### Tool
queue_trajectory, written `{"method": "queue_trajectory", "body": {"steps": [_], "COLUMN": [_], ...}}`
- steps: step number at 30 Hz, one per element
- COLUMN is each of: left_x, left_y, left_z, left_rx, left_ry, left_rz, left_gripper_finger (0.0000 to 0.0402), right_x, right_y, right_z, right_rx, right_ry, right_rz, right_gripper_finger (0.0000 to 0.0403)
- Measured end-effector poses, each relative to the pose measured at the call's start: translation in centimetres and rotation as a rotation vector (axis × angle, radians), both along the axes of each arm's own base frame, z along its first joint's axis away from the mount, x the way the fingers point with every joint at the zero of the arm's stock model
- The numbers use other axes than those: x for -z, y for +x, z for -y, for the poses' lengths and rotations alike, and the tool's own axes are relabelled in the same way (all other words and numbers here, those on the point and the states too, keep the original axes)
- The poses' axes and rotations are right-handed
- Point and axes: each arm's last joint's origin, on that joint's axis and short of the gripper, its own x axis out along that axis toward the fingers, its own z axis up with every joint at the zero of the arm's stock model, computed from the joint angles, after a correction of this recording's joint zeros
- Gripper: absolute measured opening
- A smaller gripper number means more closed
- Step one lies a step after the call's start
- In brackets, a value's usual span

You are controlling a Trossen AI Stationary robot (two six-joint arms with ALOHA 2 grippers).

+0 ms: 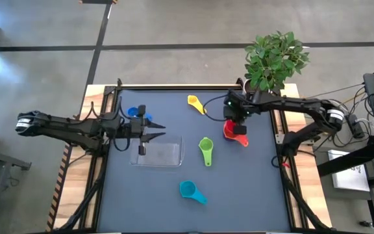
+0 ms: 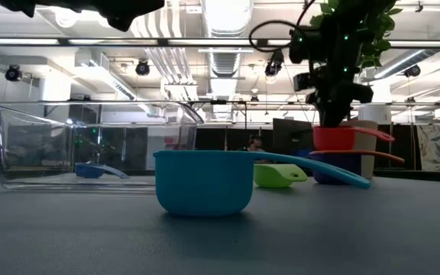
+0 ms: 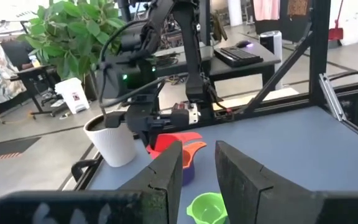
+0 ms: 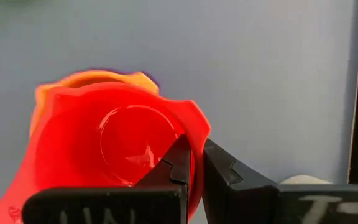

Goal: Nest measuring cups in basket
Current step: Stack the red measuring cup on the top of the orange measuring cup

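Red plastic measuring cup point(image 4: 114, 149) sits pinched by its rim in the right gripper point(image 4: 194, 165), one finger inside the bowl and one outside. It hangs directly over an orange plastic measuring cup point(image 2: 357, 155), which rests in a dark purple one point(image 2: 334, 168) on the right side of the table, near the white plant pot point(image 3: 112, 138). In the low view the red bowl's bottom only just meets the orange rim, so I judge it held above the stack, not seated.

What the next move turns on: the clear rectangular plastic basket point(image 1: 158, 155) lies well to the left of this stack, across the green cup point(image 1: 206, 149). The red handle points toward the near right in the high view.

The left gripper point(image 1: 153, 132) is much nearer, hovering at the basket's far edge with its fingers narrowly parted and empty. A blue cup point(image 2: 92, 171) lies beside the basket, a teal one point(image 1: 192, 191) toward the near edge, a yellow one point(image 1: 195, 103) far.
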Motion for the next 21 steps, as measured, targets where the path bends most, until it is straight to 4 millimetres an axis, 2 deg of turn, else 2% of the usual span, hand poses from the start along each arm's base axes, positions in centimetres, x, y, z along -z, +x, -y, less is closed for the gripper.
{"method": "queue_trajectory", "body": {"steps": [9,21], "left_x": [0.02,0.24], "left_y": [0.01,-0.01], "left_z": [-0.56,-0.65], "left_rx": [-0.035,-0.041], "left_ry": [-0.022,-0.042], "left_rz": [0.001,-0.016], "left_gripper_finger": [0.0078,0.0078], "right_x": [0.52,0.49], "right_y": [-0.08,-0.06], "right_z": [0.78,0.72], "right_rx": [-0.013,0.034], "right_ry": [0.057,0.092], "right_rz": [0.007,0.024], "right_gripper_finger": [0.0025,0.0118]}}
